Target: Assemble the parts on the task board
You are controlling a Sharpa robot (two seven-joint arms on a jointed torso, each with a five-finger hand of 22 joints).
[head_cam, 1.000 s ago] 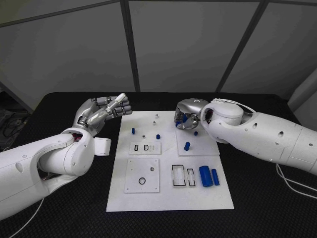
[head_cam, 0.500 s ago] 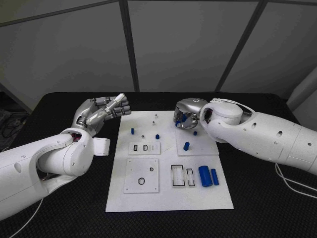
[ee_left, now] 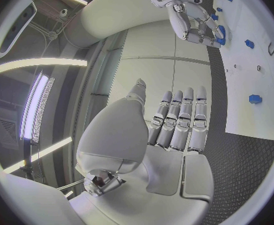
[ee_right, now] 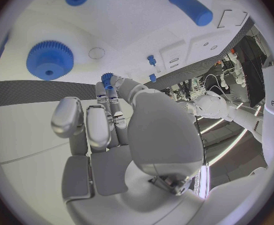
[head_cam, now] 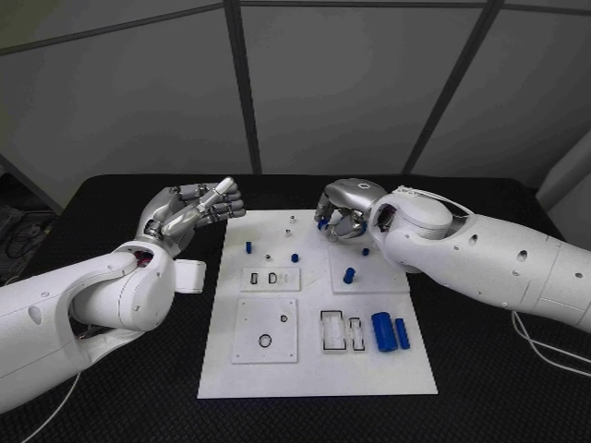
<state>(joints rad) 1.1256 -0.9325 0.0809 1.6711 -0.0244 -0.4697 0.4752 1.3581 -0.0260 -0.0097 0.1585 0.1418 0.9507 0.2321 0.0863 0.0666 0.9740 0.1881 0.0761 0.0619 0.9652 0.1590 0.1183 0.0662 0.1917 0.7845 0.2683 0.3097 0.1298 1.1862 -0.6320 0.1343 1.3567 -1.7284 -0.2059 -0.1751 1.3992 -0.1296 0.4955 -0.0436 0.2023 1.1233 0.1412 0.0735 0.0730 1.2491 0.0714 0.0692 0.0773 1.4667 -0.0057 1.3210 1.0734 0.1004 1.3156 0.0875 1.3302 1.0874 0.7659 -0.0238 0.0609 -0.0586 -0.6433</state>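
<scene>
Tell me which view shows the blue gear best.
The right wrist view: the blue gear lies flat on the task board, its teeth and centre hole plain. In the head view the right hand covers that spot. I cannot make it out in the left wrist view.

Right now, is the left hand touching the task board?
Apart. The head view shows the left hand raised with its fingers extended, beside the task board, dark table between them. The left wrist view shows the same gap.

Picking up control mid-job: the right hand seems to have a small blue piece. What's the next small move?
Probably lower the right hand toward the white board and seat its small blue piece. The fingers pinch it above the board's far end; the left hand is off the board, holding nothing.
</scene>
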